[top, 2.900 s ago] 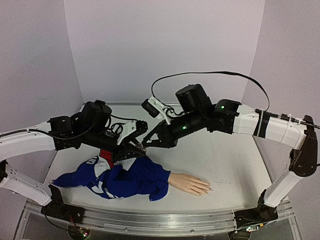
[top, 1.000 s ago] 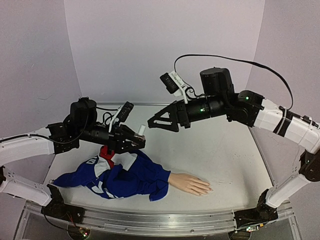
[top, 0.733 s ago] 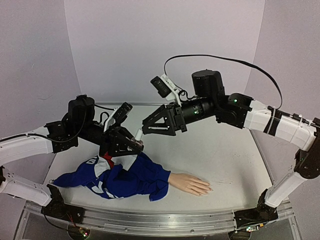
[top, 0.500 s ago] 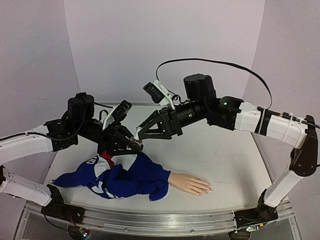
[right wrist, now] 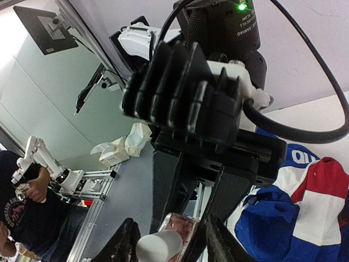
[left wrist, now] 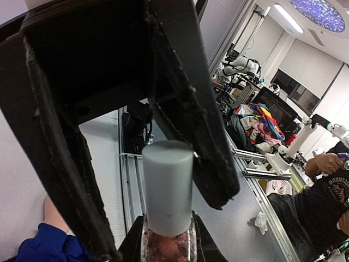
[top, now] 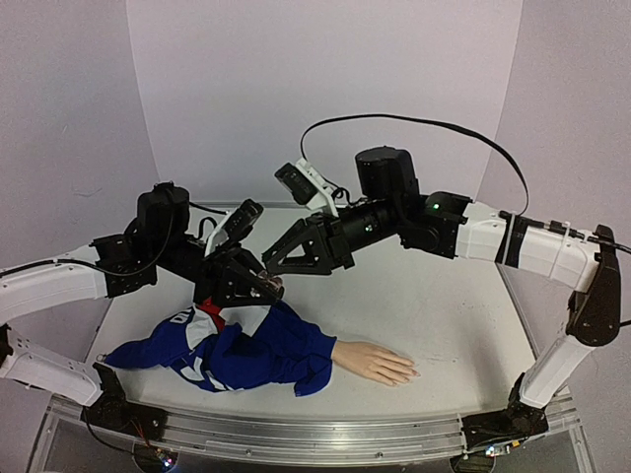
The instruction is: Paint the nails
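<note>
Clamping by the left gripper point(top: 259, 287) is confirmed: its jaws are closed on the small glass polish bottle with pinkish contents point(left wrist: 166, 248), cap end presented to the other arm. At the bottle's top, the right gripper point(top: 272, 267) has one black finger on each side of the pale grey cylindrical cap point(left wrist: 168, 185). Its jaws are apart and not yet pinching, and the right wrist view shows a gap on at least one side. Below and right of the bottle, well apart from both grippers, the beige mannequin hand point(top: 373, 362) lies flat on the white table point(top: 444, 296). Its blue sleeve point(top: 246, 350) is beneath the bottle, and its long axis runs left to right with the fingers pointing away. The nails point(top: 407, 372) sit at that far end, too small to resolve overhead. In my judgement, the cap must come off first, drawn along the bottle's axis, and the right arm is better placed for the nails. Only the wrist views show the finger-to-cap fit, and only the overhead view shows the fingertips.
</note>
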You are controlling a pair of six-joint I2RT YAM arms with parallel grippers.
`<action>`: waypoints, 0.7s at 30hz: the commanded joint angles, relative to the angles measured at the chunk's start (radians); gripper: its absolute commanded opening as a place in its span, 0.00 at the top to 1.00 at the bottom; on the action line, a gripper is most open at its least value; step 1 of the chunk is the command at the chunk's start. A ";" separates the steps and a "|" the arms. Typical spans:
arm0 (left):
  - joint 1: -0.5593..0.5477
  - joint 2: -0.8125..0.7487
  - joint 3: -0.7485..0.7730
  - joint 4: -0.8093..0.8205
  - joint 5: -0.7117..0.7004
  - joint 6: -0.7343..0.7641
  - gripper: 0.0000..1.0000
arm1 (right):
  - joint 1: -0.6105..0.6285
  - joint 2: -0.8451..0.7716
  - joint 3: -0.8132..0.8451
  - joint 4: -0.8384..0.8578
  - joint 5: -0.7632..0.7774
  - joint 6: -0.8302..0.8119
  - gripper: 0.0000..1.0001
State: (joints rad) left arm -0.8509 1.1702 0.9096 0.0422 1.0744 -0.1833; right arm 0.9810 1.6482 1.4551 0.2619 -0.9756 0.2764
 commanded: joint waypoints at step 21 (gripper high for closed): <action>0.009 -0.062 0.085 0.060 -0.660 0.142 1.00 | 0.079 0.012 -0.085 0.057 0.255 0.091 1.00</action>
State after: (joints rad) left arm -0.8539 1.1240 0.9089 -0.0601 0.8154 -0.1196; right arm 0.9848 1.6436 1.4105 0.3393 -0.8474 0.3107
